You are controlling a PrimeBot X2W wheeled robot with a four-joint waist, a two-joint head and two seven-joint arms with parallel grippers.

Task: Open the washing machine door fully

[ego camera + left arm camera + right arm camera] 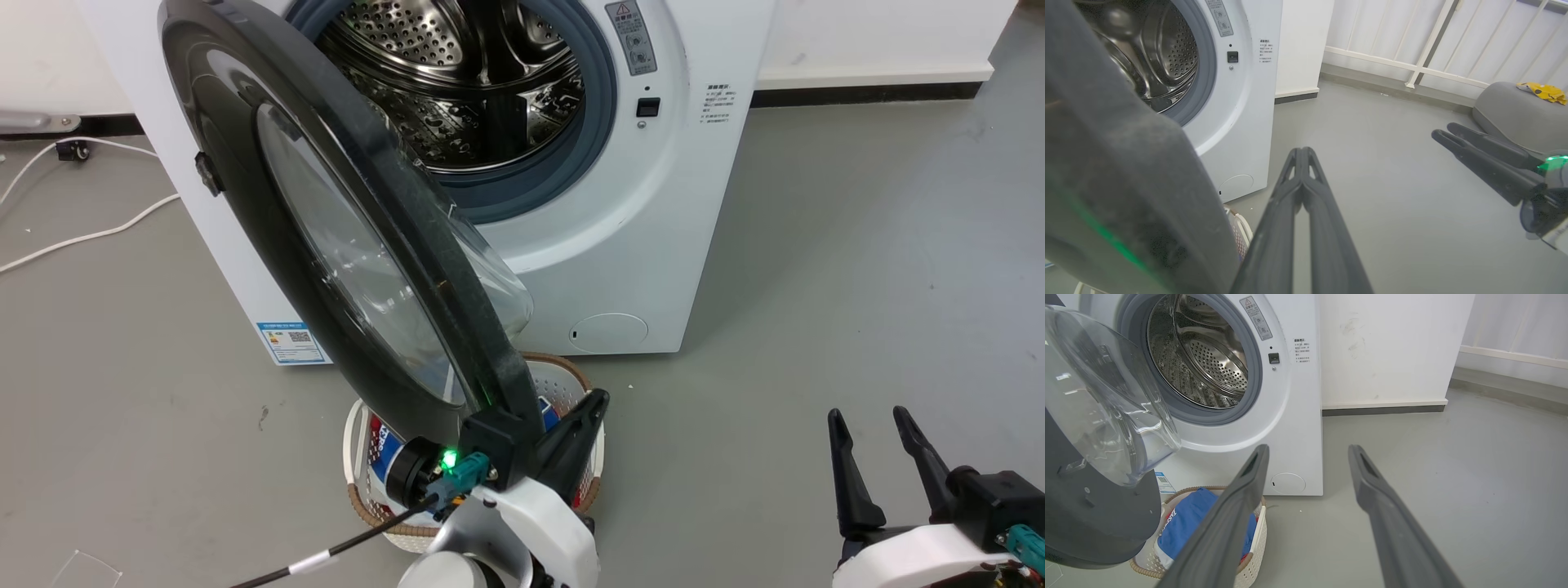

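washing machine door (343,245) just beside left gripper (1303,153), fingers (1276,228) together.

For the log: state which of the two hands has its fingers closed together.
The left hand: its two fingers are pressed together, beside the edge of the washing machine door. The right hand has its fingers wide apart.

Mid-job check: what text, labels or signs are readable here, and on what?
No words are legible.
Grey sticker by the drum mouth: warning triangle; print too small.
Small label on the washing machine front: too small.
Blue label low on it: QR code; text too small.
Lettering on cloth in the basket: blurred.
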